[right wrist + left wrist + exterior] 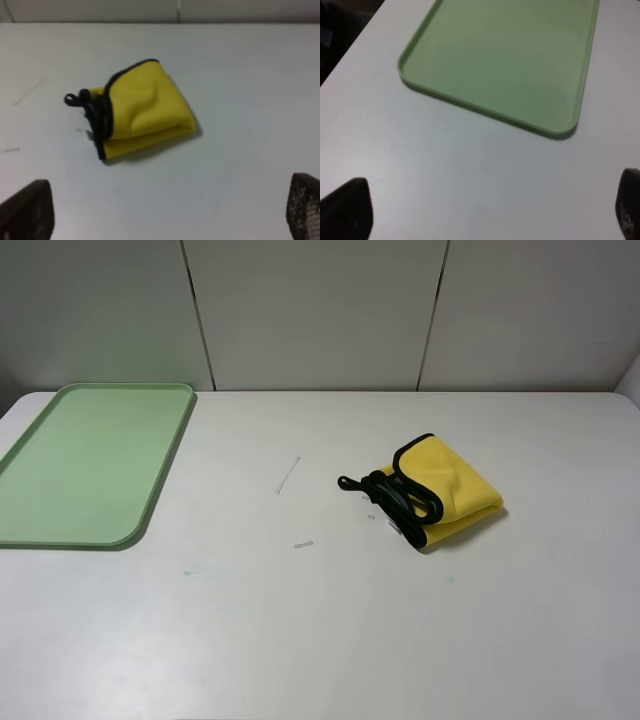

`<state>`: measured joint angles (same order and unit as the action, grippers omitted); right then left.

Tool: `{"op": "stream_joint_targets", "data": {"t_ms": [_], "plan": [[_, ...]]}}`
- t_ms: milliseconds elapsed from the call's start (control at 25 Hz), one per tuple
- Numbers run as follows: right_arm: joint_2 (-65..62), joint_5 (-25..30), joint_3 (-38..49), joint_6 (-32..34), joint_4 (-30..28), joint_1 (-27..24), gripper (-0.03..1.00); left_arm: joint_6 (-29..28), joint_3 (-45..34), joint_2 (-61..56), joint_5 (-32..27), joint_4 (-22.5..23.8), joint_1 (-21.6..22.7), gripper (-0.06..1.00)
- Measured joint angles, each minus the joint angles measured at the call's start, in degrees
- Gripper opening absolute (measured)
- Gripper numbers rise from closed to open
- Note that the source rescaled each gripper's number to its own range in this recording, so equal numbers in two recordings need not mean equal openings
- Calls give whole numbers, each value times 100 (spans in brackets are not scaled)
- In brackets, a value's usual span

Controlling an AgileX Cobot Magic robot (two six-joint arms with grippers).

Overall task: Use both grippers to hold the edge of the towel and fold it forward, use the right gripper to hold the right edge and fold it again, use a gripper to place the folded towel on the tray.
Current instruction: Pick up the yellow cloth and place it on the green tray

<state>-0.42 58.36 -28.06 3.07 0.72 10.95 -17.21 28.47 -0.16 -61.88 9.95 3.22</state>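
Note:
The yellow towel point(447, 487) lies on the white table right of centre, folded into a thick bundle. Its black edge point(405, 502) bunches along the bundle's left side, with a small black loop point(347, 482) sticking out. The right wrist view shows the towel point(145, 107) ahead of my right gripper point(165, 207), whose fingers point(25, 210) stand wide apart, open and empty. The pale green tray point(90, 460) sits empty at the far left. My left gripper point(487, 210) is open over bare table just short of the tray point(510, 55). Neither arm shows in the exterior high view.
Two small white strips point(287, 475) point(303, 544) lie on the table between tray and towel. A grey panelled wall point(320, 310) rises behind the table's far edge. The table's left edge point(350, 45) runs close to the tray.

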Motion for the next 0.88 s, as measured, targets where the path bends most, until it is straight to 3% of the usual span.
{"op": "stream_joint_targets", "data": {"t_ms": [160,320,880], "plan": [[0,0,0,-136,117,-820,100,0,0,0,0,0,0,97],[0,0,0,-152,119,-1246,100,0,0,0,0,0,0,97],[0,0,0,-152,135,-1348,100,0,0,0,0,0,0,97]]}}
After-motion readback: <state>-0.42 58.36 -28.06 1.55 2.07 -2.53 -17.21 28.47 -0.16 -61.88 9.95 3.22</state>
